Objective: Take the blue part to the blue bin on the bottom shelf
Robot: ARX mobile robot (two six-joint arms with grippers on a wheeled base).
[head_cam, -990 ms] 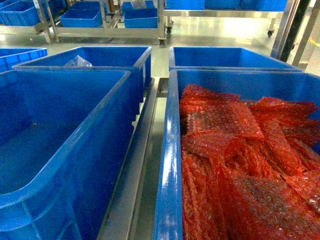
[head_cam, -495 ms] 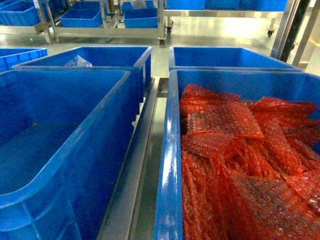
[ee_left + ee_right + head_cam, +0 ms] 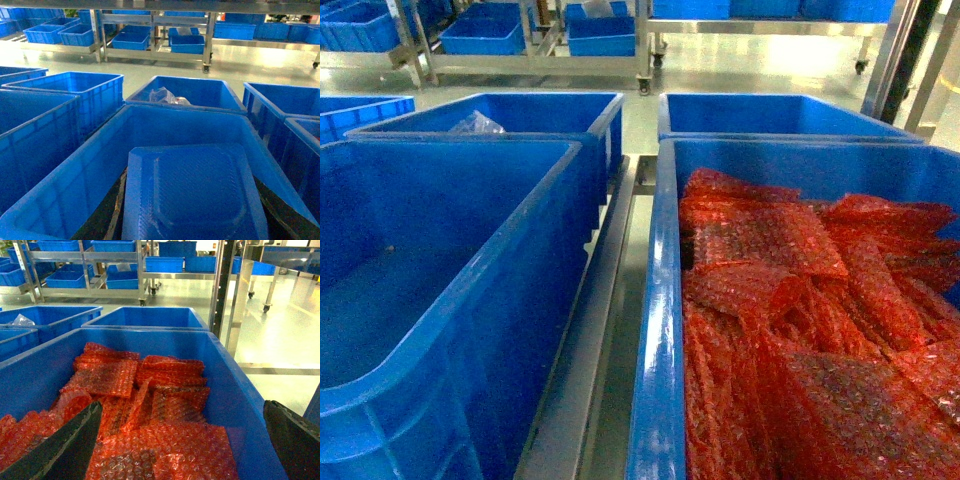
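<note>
The main risk here is a misplaced drop, because the blue part is held in the left gripper. The right-hand bin [image 3: 655, 330] is heaped with red bubble-wrap pouches [image 3: 790, 310]; a blue part among red pouches could be hidden from view. The right gripper [image 3: 180, 440] hangs over the near edge of that bin with its two dark fingers [image 3: 60, 447] spread wide, one at each lower corner of the wrist view and nothing between them; that spread could snag or drag several pouches at once if it goes down. Left of that bin, across the steel divider [image 3: 605, 330], stands the left-hand bin [image 3: 500, 290], which looks bare in the head view. The left wrist view shows the blue part held in the left gripper, not lying in the bin. Beyond the right-hand bin, other blue bins [image 3: 760, 115] sit close together, so a drop could easily land in the wrong one.
</note>
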